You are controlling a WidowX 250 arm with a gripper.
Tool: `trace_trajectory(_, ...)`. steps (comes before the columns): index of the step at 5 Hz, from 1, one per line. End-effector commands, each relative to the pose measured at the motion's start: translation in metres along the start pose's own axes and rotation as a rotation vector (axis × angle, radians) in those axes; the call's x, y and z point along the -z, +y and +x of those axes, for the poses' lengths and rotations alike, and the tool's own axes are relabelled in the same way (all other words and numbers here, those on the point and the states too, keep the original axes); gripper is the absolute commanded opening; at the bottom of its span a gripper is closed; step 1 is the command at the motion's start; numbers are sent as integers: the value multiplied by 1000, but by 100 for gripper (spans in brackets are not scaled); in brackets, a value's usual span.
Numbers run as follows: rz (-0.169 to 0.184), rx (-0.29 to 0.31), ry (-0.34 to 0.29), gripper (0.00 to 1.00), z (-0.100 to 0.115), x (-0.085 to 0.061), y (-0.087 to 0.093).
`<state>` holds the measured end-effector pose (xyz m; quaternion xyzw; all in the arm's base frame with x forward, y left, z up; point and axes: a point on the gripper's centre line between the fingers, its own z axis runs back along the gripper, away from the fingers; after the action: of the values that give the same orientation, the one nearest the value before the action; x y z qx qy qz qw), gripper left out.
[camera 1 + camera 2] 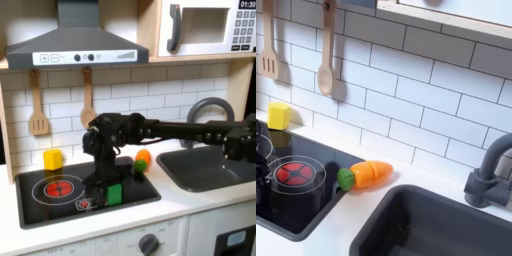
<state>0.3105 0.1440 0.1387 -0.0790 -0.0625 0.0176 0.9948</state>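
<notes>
White subway tile is backing a toy kitchen; a white counter is carrying a black stovetop and a dark sink.

In the first exterior view, the black arm is reaching in from 3 o'clock, and its end effector is hanging low over the stovetop's front part. A green block is sitting on the stovetop under the end effector, between its open fingers (touching or apart: cannot tell). End effector opening: wide open.

A toy carrot is lying at 1 o'clock from the green block, near the stovetop's back corner; in the second exterior view the carrot is resting on the counter between stovetop and sink, green end pointing to 9 o'clock.

A yellow block is standing at 12 o'clock from the red burner, against the wall. Two wooden utensils are hanging on the tile above.
</notes>
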Motion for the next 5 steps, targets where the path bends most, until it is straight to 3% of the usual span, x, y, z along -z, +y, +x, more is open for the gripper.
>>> trace_trajectory(1,-12,-24,-49,100,4,-27,-1)
trace_trajectory(2,-43,-40,-81,100,17,-67,-10)
trace_trajectory(3,-22,-96,-196,100,23,-117,-3)
trace_trajectory(4,-19,-99,-302,100,21,-161,-8)
trace_trajectory(5,5,-88,-275,100,18,-148,-2)
